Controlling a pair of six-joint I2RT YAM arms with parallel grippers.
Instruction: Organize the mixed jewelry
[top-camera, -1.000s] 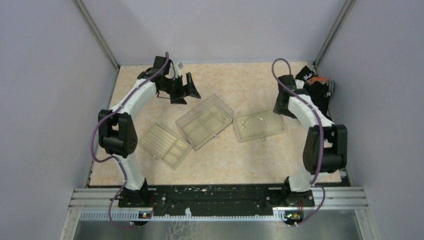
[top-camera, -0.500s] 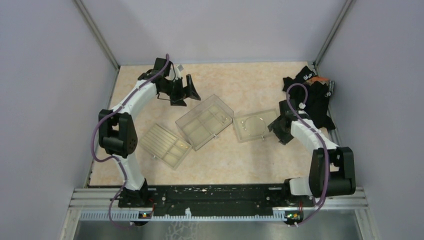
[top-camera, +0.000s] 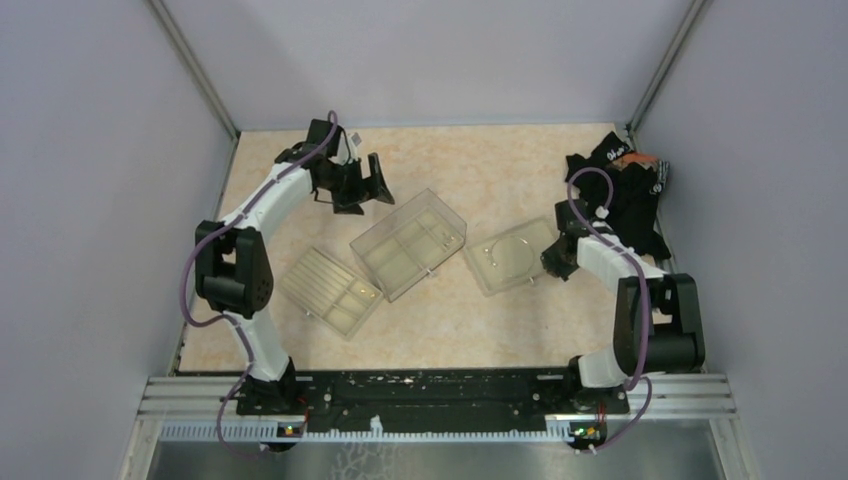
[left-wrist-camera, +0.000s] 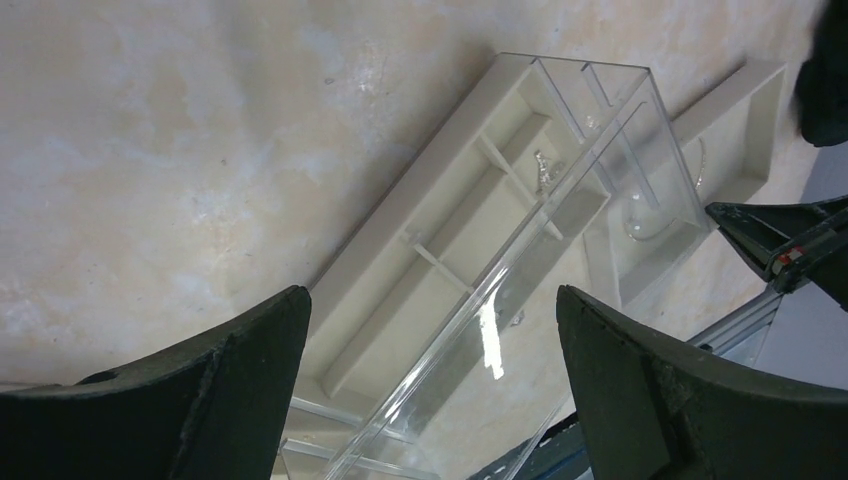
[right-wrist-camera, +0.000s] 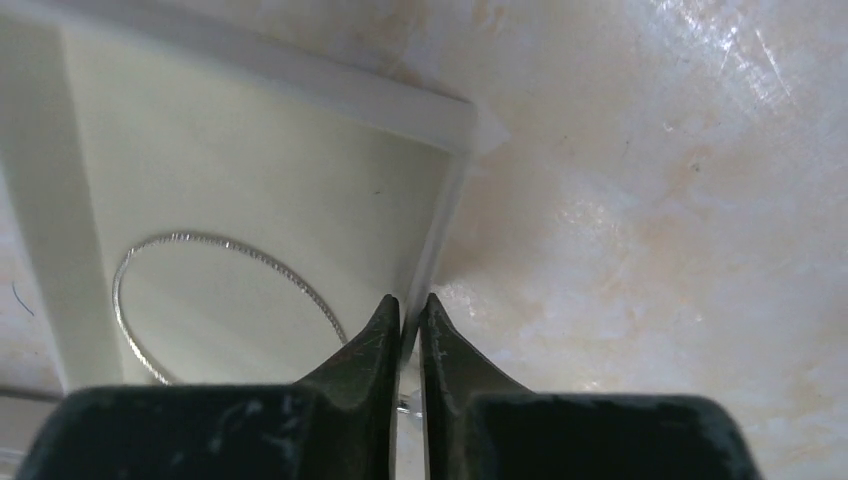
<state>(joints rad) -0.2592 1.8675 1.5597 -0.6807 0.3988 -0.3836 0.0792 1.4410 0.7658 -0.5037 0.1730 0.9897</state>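
We're looking into a robotics lab cell. Plain pale grey panel walls (top-camera: 100, 220) box the scene in on the left, far and right, joined at the far corners by bare aluminium posts (top-camera: 195, 72). Along the near edge runs a slotted aluminium rail (top-camera: 185, 396) carrying a black mounting plate (top-camera: 430, 390). Bolted there are the left arm (top-camera: 265, 198) and the right arm (top-camera: 610, 258), white and black. Between the walls stretches a beige marbled tabletop (top-camera: 480, 165), lit evenly from above.
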